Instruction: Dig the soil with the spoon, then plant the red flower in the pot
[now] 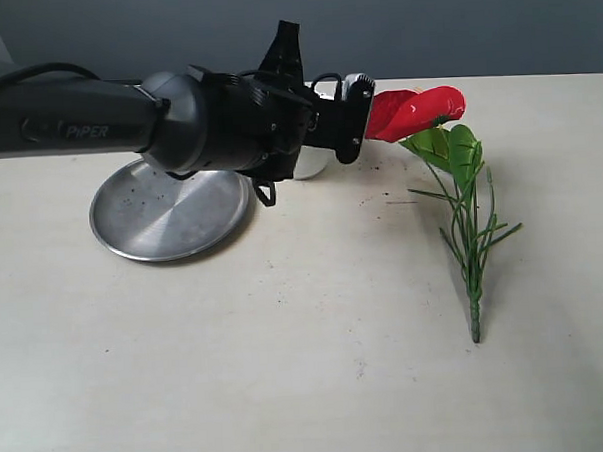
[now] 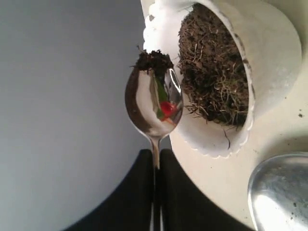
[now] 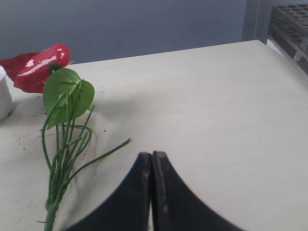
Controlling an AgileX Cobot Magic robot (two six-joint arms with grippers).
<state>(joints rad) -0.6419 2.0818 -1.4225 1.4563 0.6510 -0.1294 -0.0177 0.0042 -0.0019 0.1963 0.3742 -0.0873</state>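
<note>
On the table, pale and bare apart from scattered dark crumbs, everything sits toward the far edge.

- Left arm: reaches in from the left and stretches across above the plate. It hides most of the pot in the exterior view.
- Steel plate: lies flat just beside the pot, with soil specks on its surface. Probably set there to take what is dug out.
- Red flower: lies on its side, the bloom close by the pot and the stem trailing toward the near side. Not planted; likely parked within the right arm's reach until a hole is ready.
- Pot: white with a scalloped rim, standing between plate and bloom.
- Soil: dark and rooty, packed into the pot with no clear hollow visible yet.
- Spoon: bowl just outside the rim, a small clump of earth at its tip. I judge one scoop is lifted and the digging is barely under way.
- Left fingers: pinched tight on the spoon's thin handle, the grip low on it so the bowl projects well ahead.
- Right fingers: pressed together, holding nothing, hovering over the table near the stem, seemingly waiting.
</note>
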